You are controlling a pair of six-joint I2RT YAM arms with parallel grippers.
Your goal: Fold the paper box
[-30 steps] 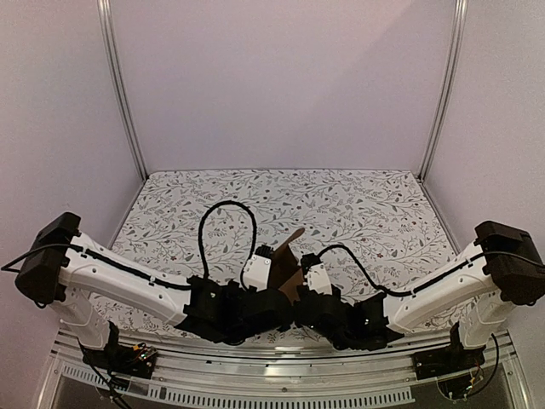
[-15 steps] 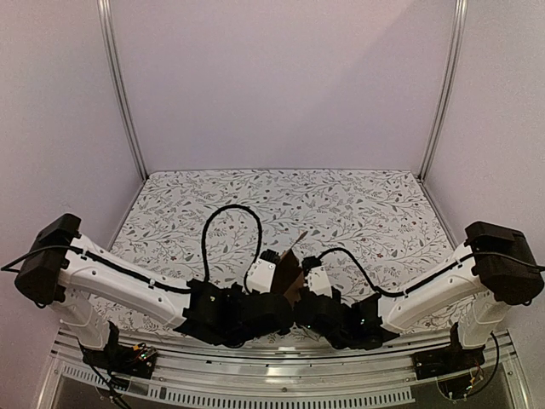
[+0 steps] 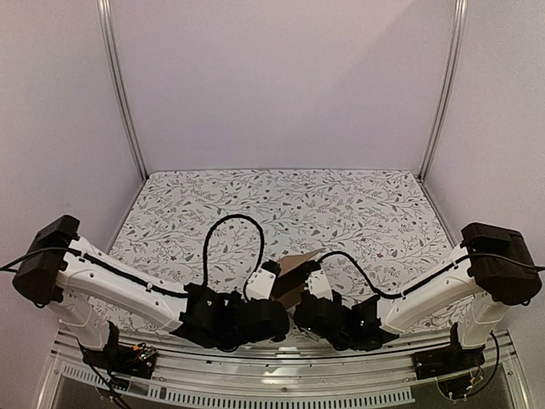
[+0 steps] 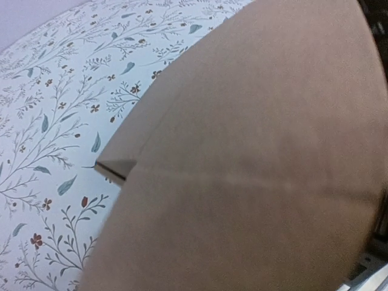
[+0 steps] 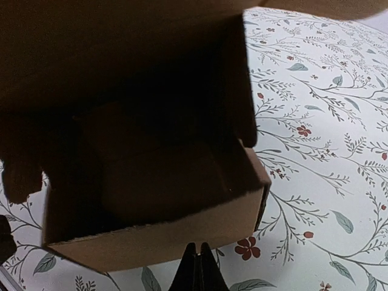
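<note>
Lowered since a second ago, the paper box point(image 3: 295, 266) (plain matte brown cardboard) is at the near edge of the floral table point(image 3: 366, 204). Right gripper point(image 5: 195, 259) is pressed together at its wall; left gripper point(image 3: 272, 273) is hidden by cardboard, so I cannot tell.

Each arm has a long white link, the left arm point(image 3: 119, 277) and the right arm point(image 3: 426, 300) alike, with a boxy black housing point(image 3: 47, 260) at the shoulder and bulky black joints near the wrist. A thin black cable point(image 3: 232, 216) runs along each one and loops free. The right gripper point(image 5: 196, 248) has slim black fingers on a white body.
</note>
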